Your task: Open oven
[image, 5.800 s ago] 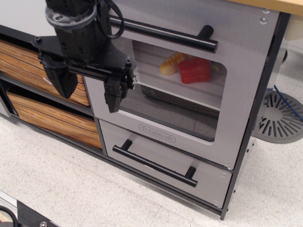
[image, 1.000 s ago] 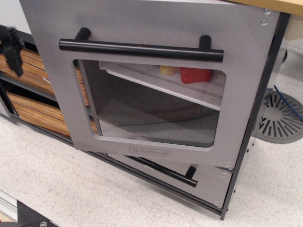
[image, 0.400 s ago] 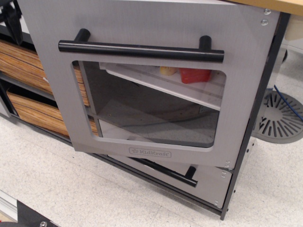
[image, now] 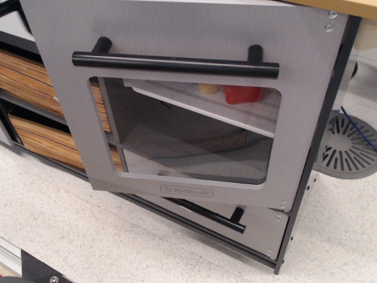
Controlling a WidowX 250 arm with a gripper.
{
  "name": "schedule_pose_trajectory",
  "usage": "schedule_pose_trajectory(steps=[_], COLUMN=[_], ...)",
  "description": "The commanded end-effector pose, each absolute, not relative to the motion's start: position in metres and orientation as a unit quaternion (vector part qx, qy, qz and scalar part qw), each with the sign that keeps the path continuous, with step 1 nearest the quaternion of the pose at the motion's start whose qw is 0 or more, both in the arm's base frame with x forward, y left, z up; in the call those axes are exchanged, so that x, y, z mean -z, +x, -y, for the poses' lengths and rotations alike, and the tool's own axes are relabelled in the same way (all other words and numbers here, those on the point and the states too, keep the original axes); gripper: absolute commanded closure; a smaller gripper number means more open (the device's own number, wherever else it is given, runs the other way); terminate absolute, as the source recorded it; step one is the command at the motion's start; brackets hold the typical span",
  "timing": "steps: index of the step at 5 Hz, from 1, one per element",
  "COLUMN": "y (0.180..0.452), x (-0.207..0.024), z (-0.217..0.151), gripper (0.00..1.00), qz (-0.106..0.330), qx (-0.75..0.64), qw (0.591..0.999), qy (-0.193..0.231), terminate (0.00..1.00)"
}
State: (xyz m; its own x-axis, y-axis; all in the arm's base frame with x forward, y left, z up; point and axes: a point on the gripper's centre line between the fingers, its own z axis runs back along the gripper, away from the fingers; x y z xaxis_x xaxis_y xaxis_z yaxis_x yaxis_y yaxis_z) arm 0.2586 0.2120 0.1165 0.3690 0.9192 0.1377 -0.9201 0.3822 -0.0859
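The oven (image: 177, 35) is a grey brushed-metal toy oven. Its large door stands swung open toward the camera, hinged on the right side. The long black bar handle (image: 177, 63) runs across the top of the door, above the rounded clear window (image: 188, 135) and the "KidKraft" logo (image: 188, 191). Through the window I see the inner shelf (image: 235, 115) with a red toy (image: 241, 93) and a yellow toy (image: 208, 88) on it. The gripper is out of view; only a thin dark sliver shows at the top left corner.
A short grey drawer (image: 265, 227) with a black bar handle (image: 218, 217) sits under the oven, partly hidden by the door. Brown wood-grain drawers (image: 32, 79) are at the left. A grey slotted round base (image: 347, 147) lies on the floor at the right.
The door was shut 5.8 s ago with the gripper at its left edge. It now stands open. Over the last second the gripper moved out at the top left.
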Motion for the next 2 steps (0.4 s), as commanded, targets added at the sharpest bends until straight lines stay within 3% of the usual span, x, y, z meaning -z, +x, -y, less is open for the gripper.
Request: schedule_pose_trajectory(steps=[1,2], y=[0.245,0.230], x=[-0.136,-0.138], z=[-0.179,-0.167], gripper=[0.00,0.00], qz=[0.106,0.118], qx=[-0.406,-0.355], qw=[0.908,0.927], qy=[-0.003,0.003], terminate=[0.00,0.00])
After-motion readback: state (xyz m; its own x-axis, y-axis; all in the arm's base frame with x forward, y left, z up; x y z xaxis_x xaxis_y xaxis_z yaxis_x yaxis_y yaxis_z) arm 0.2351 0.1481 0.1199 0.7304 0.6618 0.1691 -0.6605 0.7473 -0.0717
